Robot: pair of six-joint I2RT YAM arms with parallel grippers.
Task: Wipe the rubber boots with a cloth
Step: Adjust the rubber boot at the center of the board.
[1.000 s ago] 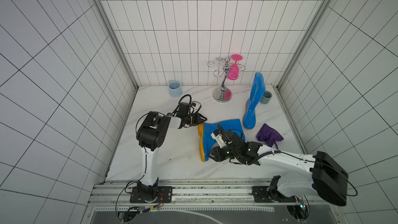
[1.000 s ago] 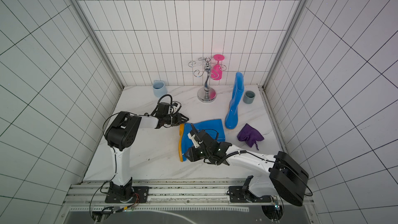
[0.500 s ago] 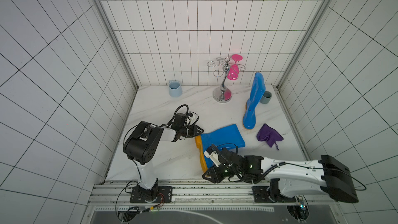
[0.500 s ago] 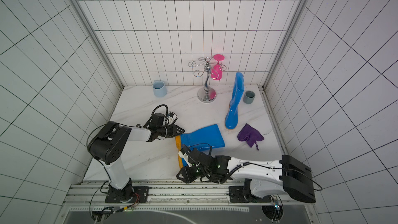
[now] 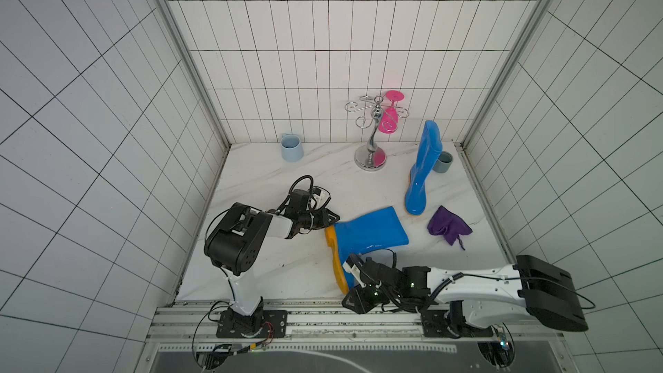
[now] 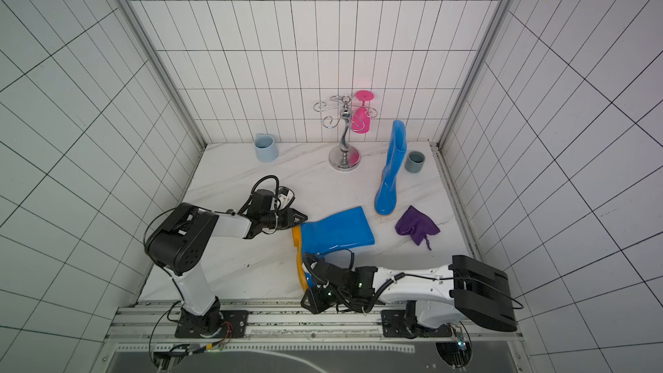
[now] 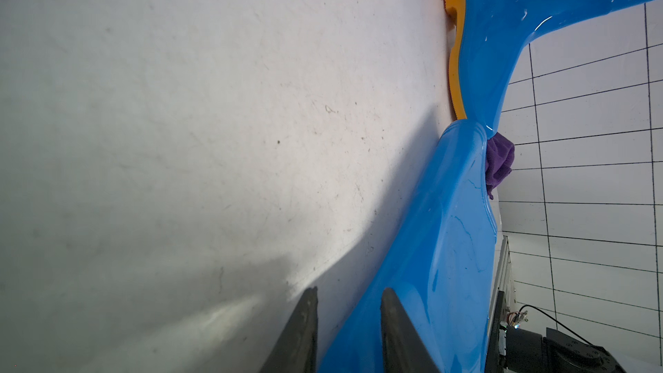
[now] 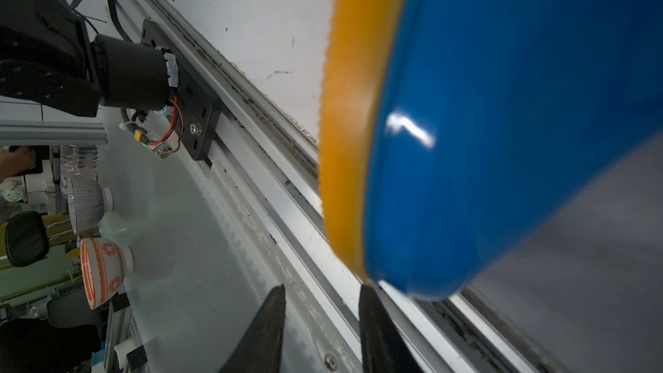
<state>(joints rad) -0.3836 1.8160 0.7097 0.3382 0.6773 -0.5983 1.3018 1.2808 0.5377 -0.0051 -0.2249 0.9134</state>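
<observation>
One blue rubber boot [image 5: 369, 233] [image 6: 337, 229] lies on its side mid-table, its orange sole facing left and its toe at the front edge. The other boot [image 5: 421, 170] [image 6: 391, 174] stands upright at the back right. The purple cloth [image 5: 446, 226] [image 6: 416, 226] lies crumpled to the right of the lying boot, held by nothing. My left gripper [image 5: 333, 217] [image 7: 349, 290] is at the lying boot's heel, jaws apart, one finger over its blue side [image 7: 441, 263]. My right gripper [image 5: 353, 301] [image 8: 323, 287] hangs open over the front rail, the boot's toe [image 8: 502, 102] touching one finger.
A light blue mug [image 5: 291, 147] stands at the back left. A chrome stand [image 5: 373, 138] holding a pink glass [image 5: 389, 122] is at the back centre. A grey cup [image 5: 443, 162] sits behind the upright boot. The metal rail [image 5: 323, 312] borders the front edge.
The lying boot has slid and turned toward the front edge. My right gripper has moved from the boot's foot down to its toe at the rail. My left gripper followed the heel forward.
</observation>
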